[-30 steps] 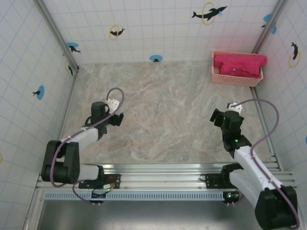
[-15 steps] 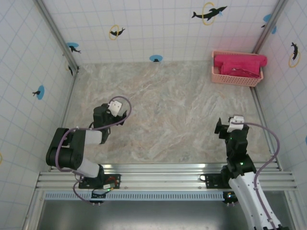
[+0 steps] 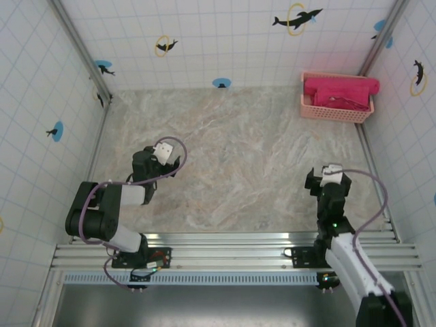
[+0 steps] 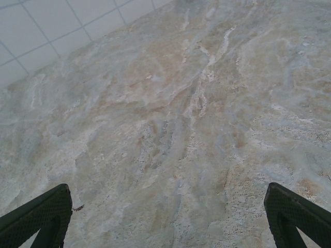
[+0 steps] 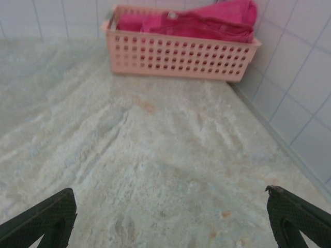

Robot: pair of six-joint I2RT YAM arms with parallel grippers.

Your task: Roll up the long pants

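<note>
I am looking down on a pair of plain bright magenta-pink cloth long pants (image 3: 340,90). They lie bundled in a pale salmon-pink slotted plastic basket (image 3: 333,114) in the far right corner of the table, heaped slightly above its rim. From the right wrist camera I see soft folds and one seam, but I cannot tell which end is the waistband.

I judge the cloth to be light, limp and not fragile. It will sag and trail when lifted, and the legs may unfold as it comes out. I would pinch a raised fold on top of the heap, well inside the rim. The basket also looks light and could slide or lift along with the cloth.

The left gripper (image 4: 166,187) hangs over bare table at the near left, its fingers spread wide and holding nothing. The right gripper (image 5: 169,190) is at the near right, facing the basket from well away. Its fingers are also wide apart and hold nothing.

The surface is a flat, matt, marbled beige-and-grey tabletop (image 3: 238,136), with plenty of room to lay the garment out flat. White tiled walls (image 3: 204,34) with dark dolphin decals close in the left, far and right sides. A ribbed metal rail (image 3: 231,244) runs along the near edge.
</note>
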